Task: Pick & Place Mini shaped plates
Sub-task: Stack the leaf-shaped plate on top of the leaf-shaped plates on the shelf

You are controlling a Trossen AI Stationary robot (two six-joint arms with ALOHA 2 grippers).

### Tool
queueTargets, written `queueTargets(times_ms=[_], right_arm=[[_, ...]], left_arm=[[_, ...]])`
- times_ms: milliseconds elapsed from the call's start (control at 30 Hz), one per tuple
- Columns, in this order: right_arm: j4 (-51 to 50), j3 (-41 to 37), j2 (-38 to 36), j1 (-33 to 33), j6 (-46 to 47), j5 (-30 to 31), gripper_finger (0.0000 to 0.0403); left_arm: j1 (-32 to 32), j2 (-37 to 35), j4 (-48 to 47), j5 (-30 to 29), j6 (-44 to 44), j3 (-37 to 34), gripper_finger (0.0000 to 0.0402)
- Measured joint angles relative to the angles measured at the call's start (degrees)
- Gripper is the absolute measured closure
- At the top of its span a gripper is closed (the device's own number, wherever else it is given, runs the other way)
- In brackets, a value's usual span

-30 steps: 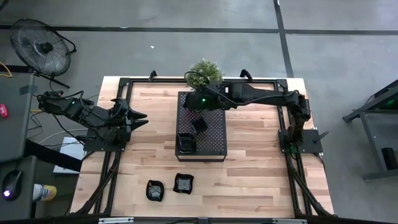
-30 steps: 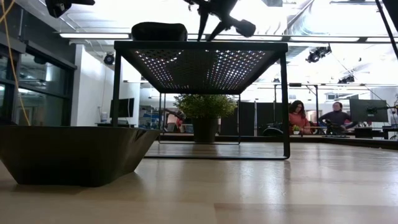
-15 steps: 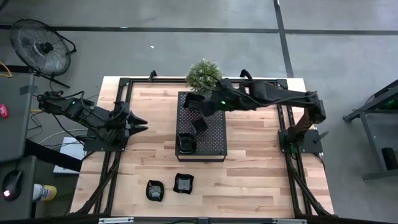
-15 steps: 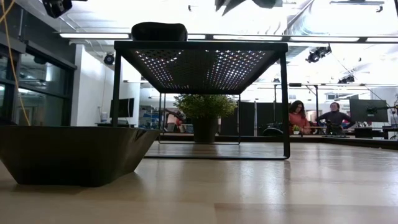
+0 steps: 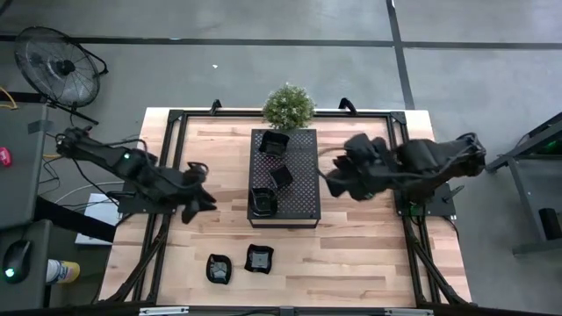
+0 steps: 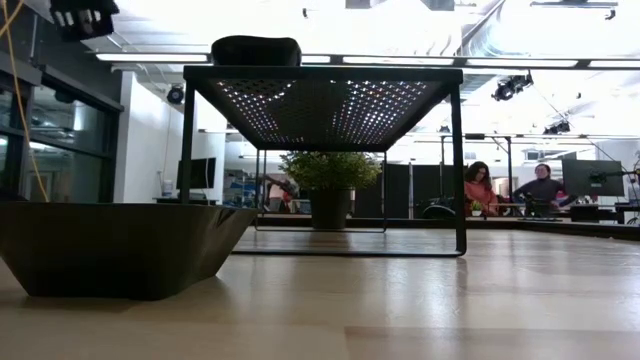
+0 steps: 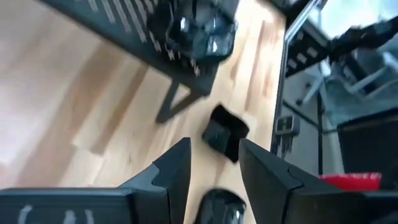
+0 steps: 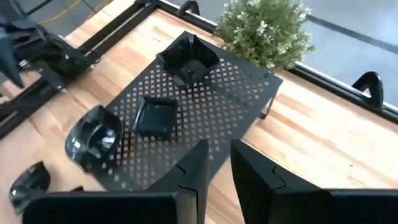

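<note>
We see the table (image 5: 351,246) with the perforated tray (image 5: 303,197) standing on legs at its middle, and a plant (image 5: 288,105) at the tray's far end. Our right arm reaches in from its base, bent at the elbow, its gripper (image 5: 332,180) held above the wood just beside the tray's right edge; its fingers (image 8: 198,165) stand a narrow gap apart and hold nothing. Ahead of that gripper, three plates sit on the tray: one (image 8: 188,57) at the far end near the plant, a square one (image 8: 155,116) in the middle, one (image 8: 94,135) at the near corner. Our left arm stretches from its base toward the tray, its gripper (image 5: 200,195) high over the wood well left of the tray, fingers (image 7: 177,165) parted and empty. Just ahead of it lie two more plates (image 7: 225,132) (image 7: 217,208) on the table's front part, near each other.
</note>
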Motion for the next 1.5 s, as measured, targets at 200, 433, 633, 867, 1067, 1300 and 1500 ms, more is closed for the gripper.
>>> queueTargets(times_ms=[200, 433, 633, 867, 1067, 1300, 1500], right_arm=[[-3.85, 0.0, -1.0, 8.58, 4.72, 4.55, 0.034], [-4.79, -2.09, -1.71, 16.97, 9.76, 12.34, 0.034], [3.93, -14.69, -7.55, 21.08, 12.08, 13.73, 0.034], [23.25, -34.15, -17.22, 22.03, 11.48, 12.59, 0.034], [36.61, -46.09, -22.11, 22.01, 9.5, 10.24, 0.0341], [45.23, -53.94, -23.72, 22.01, 9.36, 8.12, 0.0341], [50.04, -57.36, -23.73, 22.01, 8.54, 6.84, 0.0341]], left_arm=[[-5.79, 6.78, -2.52, 0.3, -9.04, 0.0, 0.0268], [-19.99, 12.42, -1.59, -12.08, -25.58, -0.02, 0.0268], [-31.17, 15.01, -1.67, -22.89, -40.83, -0.02, 0.0268], [-38.45, 19.79, -2.07, -25.73, -58.72, -0.98, 0.0268], [-38.45, 24.26, -0.43, -19.82, -69.46, -1.01, 0.0268], [-38.41, 30.67, 1.42, -10.43, -84.97, -1.01, 0.0268], [-34.26, 37.08, 7.99, -9.16, -84.9, -1.03, 0.0268]])
